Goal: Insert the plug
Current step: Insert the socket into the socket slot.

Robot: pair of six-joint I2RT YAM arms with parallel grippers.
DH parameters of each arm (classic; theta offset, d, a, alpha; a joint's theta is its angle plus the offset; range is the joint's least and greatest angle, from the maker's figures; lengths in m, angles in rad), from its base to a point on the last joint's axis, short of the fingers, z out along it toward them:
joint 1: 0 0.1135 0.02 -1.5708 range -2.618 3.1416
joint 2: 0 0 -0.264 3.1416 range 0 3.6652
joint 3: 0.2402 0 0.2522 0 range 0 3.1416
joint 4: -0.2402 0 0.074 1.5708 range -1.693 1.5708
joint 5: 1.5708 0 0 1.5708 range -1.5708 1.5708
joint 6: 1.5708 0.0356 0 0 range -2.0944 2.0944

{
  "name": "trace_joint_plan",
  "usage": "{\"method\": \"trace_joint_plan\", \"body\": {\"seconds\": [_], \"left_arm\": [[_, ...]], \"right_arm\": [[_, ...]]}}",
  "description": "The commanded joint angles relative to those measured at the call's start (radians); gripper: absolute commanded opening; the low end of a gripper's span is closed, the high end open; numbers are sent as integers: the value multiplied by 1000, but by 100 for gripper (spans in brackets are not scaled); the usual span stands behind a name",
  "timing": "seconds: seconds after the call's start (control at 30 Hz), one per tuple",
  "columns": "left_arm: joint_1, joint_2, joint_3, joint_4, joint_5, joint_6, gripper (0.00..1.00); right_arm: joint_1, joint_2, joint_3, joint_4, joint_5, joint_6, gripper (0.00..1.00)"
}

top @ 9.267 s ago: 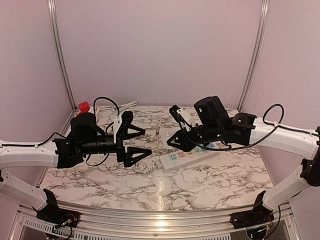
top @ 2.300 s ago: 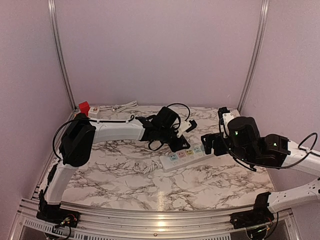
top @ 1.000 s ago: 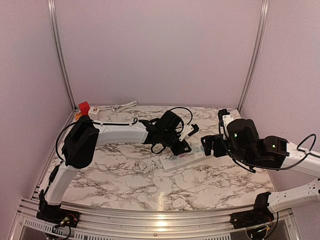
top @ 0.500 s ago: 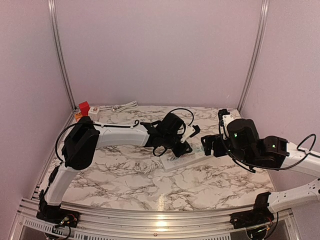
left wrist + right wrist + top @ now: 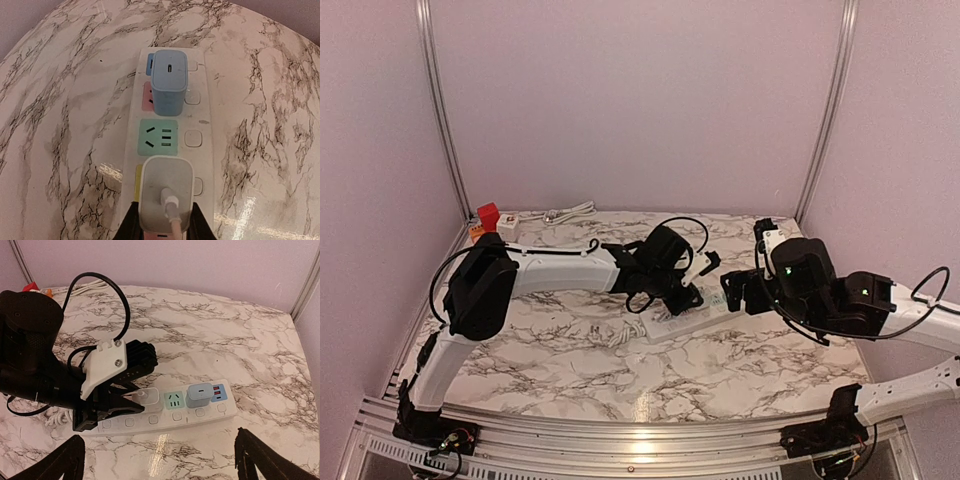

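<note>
Left end effector (image 5: pixel 164 224) pinches the white plug (image 5: pixel 166 190) over the yellow socket (image 5: pixel 138 176) of the power strip (image 5: pixel 206 117); seating hidden. Right end effector (image 5: pixel 157 440) spread wide.

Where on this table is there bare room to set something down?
Free: marble between power strip and arm bases; far right corner behind the strip. Crowded: the strip, left gripper on its plug, right gripper alongside; far left corner with red block and cable.

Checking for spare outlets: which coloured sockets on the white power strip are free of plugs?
The green socket, between the pale blue adapter and the white plug; also the pink and green ones at the cord end.
</note>
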Motion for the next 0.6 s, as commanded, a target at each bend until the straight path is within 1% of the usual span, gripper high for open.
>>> {"method": "trace_joint_plan", "body": {"seconds": [0.0, 0.27, 0.43, 0.57], "left_arm": [[-4, 80, -36, -230, 23, 12, 0], [-4, 105, 26, -229, 53, -24, 0], [-5, 148, 72, -227, 81, -39, 0], [-12, 181, 81, -227, 101, -48, 0]], "right_arm": [[-4, 4, 28, 28, 16, 0, 99], [-4, 7, 24, 28, 13, 9, 99], [-5, -9, 15, 25, 14, 17, 98], [-4, -24, 1, 23, 16, 22, 98]]}}
